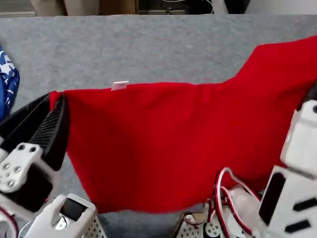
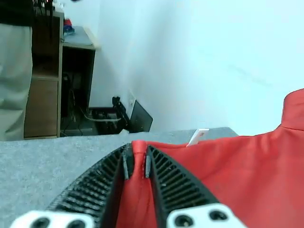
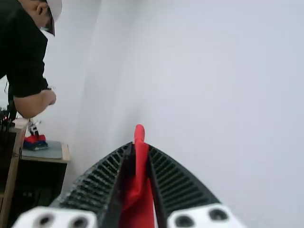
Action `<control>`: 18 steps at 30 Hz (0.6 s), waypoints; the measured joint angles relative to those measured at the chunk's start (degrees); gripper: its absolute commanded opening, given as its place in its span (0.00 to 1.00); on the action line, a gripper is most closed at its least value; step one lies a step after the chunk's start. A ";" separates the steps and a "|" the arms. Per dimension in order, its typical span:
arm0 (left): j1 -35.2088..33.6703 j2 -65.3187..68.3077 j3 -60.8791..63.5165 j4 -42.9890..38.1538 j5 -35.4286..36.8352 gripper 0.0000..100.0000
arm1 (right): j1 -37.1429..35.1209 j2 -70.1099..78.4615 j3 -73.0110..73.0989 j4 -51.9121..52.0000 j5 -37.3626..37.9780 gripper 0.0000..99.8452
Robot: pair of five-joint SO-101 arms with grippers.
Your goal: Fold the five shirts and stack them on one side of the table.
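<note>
A red shirt point(image 1: 163, 144) is held up over the grey table point(image 1: 148, 49), stretched between both arms. My left gripper point(image 1: 58, 99) is shut on its left corner; in the left wrist view the red cloth point(image 2: 247, 166) runs from the pinched corner between the black fingers point(image 2: 164, 173) of that gripper point(image 2: 137, 159). My right gripper point(image 3: 137, 149) is shut on a fold of red cloth point(image 3: 138, 137), raised high at the right edge of the high view, where its arm point(image 1: 297, 163) shows. A white side-seam tag point(image 1: 120, 85) sits on the shirt's top edge.
A blue patterned shirt point(image 1: 7, 82) lies at the table's far left edge. Red and white cables point(image 1: 225, 193) loop at the right arm's base. A wooden shelf unit point(image 2: 45, 76) stands beyond the table.
</note>
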 measured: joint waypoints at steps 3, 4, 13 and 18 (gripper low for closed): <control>0.00 0.00 6.33 0.00 0.00 0.02 | 0.00 1.76 3.78 0.00 0.00 0.01; 0.00 0.00 8.88 0.00 0.00 0.02 | 0.00 2.81 5.36 0.00 0.00 0.01; -9.67 6.42 36.66 -20.40 0.00 0.02 | -3.60 21.89 20.22 -1.23 0.00 0.01; -12.31 16.00 52.75 -41.32 0.00 0.02 | -5.54 38.68 24.18 -9.93 0.00 0.01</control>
